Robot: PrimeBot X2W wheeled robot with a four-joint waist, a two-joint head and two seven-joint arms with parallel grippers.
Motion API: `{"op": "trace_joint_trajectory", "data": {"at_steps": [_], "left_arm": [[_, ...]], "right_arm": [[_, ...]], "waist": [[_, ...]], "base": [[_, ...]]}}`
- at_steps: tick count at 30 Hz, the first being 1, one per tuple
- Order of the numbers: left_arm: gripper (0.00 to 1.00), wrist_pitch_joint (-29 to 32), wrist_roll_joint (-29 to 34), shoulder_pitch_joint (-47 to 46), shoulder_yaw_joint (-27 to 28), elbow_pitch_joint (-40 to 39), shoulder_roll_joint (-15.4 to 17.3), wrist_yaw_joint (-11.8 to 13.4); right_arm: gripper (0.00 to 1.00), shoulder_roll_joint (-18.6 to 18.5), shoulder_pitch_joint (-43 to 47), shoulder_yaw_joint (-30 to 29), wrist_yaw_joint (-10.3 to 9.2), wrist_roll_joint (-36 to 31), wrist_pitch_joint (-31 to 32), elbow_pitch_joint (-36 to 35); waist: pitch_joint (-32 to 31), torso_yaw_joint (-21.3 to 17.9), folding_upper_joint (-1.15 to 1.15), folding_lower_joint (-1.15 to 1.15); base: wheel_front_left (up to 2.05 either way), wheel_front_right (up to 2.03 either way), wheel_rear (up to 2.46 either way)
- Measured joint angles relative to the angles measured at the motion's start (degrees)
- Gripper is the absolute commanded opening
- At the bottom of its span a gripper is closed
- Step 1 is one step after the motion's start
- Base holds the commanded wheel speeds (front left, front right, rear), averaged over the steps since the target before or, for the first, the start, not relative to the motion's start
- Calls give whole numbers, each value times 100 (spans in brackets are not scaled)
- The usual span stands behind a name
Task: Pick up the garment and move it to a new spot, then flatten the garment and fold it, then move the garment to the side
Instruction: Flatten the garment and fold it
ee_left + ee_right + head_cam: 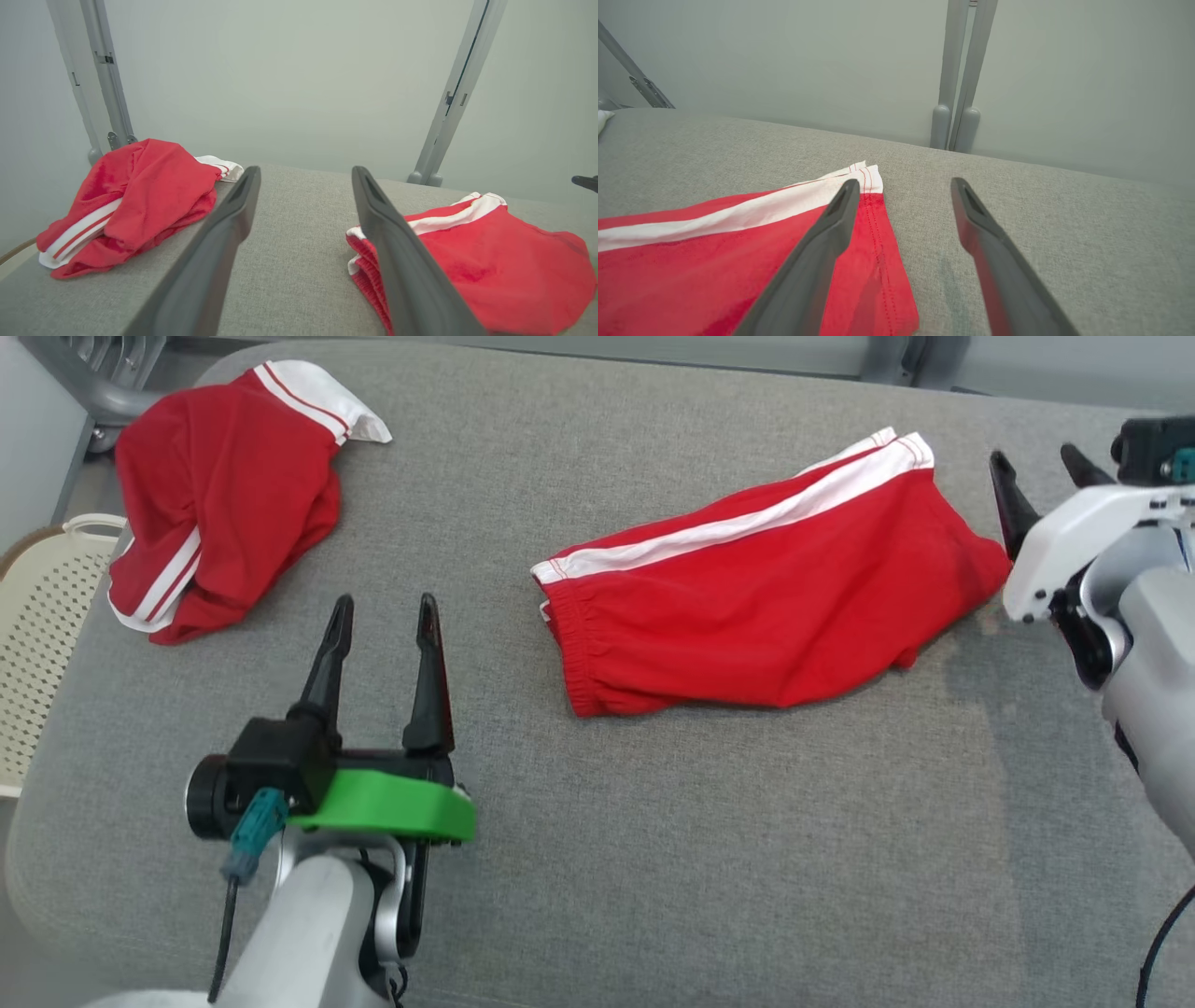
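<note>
While the left gripper (386,602) and right gripper (1033,455) are hovering empty, fingers apart, the folded red shorts (766,607) are lying in the middle of the tabletop (709,859), looking light and limp; I'd be pinching the waistband (571,649).

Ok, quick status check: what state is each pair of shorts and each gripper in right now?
Red shorts in the middle: folded, lying flat on the table, not gripped.
Red shorts at far left: crumpled in a heap, no gripper on them.
Left gripper: open, holding nothing, between the two pairs.
Right gripper: open, holding nothing, at the leg-hem end of the middle pair.
</note>
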Motion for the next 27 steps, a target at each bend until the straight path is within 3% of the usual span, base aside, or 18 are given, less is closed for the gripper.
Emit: {"op": "trace_joint_trajectory", "data": {"at_steps": [10, 15, 27], "left_arm": [[100, -1, 391, 1236, 735, -846, -272, -531], [100, -1, 724, 1567, 842, -927, -283, -849], [100, 0, 1210, 1700, 855, -880, -287, -1260]], "right_arm": [[100, 83, 797, -259, 0, 296, -137, 248], [100, 123, 952, -416, 0, 437, -137, 386], [100, 287, 907, -524, 0, 552, 226, 554]], "waist": [[-336, 11, 0, 0], [-297, 59, 0, 0], [25, 217, 0, 0]], "base": [[0, 0, 0], [0, 0, 0], [0, 0, 0]]}}
